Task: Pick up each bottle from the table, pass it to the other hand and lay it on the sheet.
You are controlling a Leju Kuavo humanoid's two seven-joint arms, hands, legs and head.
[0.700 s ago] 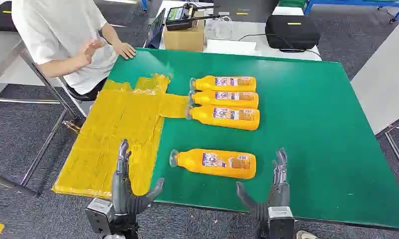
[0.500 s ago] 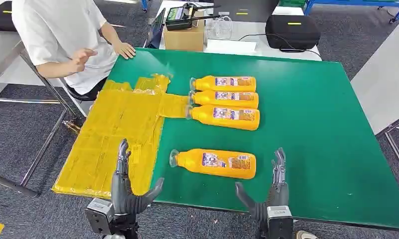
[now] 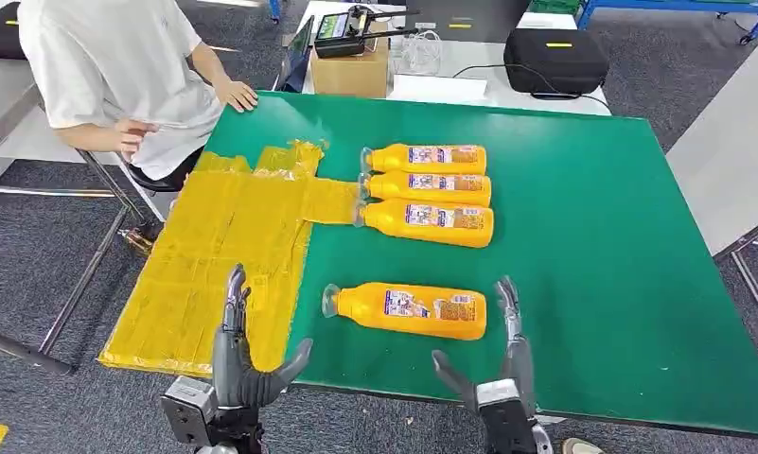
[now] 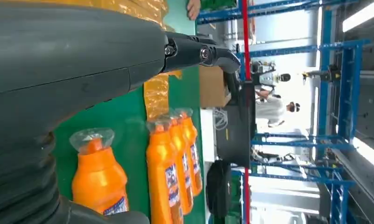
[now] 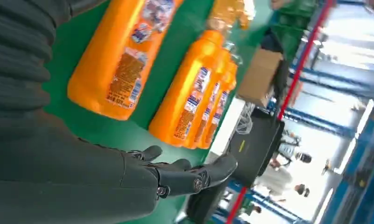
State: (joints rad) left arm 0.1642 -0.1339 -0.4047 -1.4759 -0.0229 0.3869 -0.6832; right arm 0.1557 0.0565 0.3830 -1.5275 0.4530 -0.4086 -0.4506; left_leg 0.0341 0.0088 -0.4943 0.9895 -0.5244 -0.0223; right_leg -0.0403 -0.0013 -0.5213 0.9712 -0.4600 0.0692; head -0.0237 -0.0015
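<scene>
Right, four orange plastic juice bottles lying on their sides on the green table (image 3: 592, 236). The nearest orange bottle (image 3: 408, 310) lies alone close to the front edge, clear cap pointing toward the crinkled yellow plastic sheet (image 3: 223, 246) that covers the table's left part. The other three bottles (image 3: 427, 186) lie side by side further back, touching each other, caps at or just over the sheet's right strip. No bottle lies fully on the sheet.

Left hand (image 3: 240, 355) at the front edge over the sheet's near corner, fingers straight up, thumb out to the side, holding nothing. Right hand (image 3: 493, 364) at the front edge just right of the nearest bottle's base, fingers extended and apart, thumb splayed, nothing in it, not touching the bottle.

A person in a white t-shirt (image 3: 119, 66) sits at the far left corner, one hand (image 3: 237, 95) resting on the table edge. Behind the table: a cardboard box (image 3: 351, 71) and a black case (image 3: 555, 59).
</scene>
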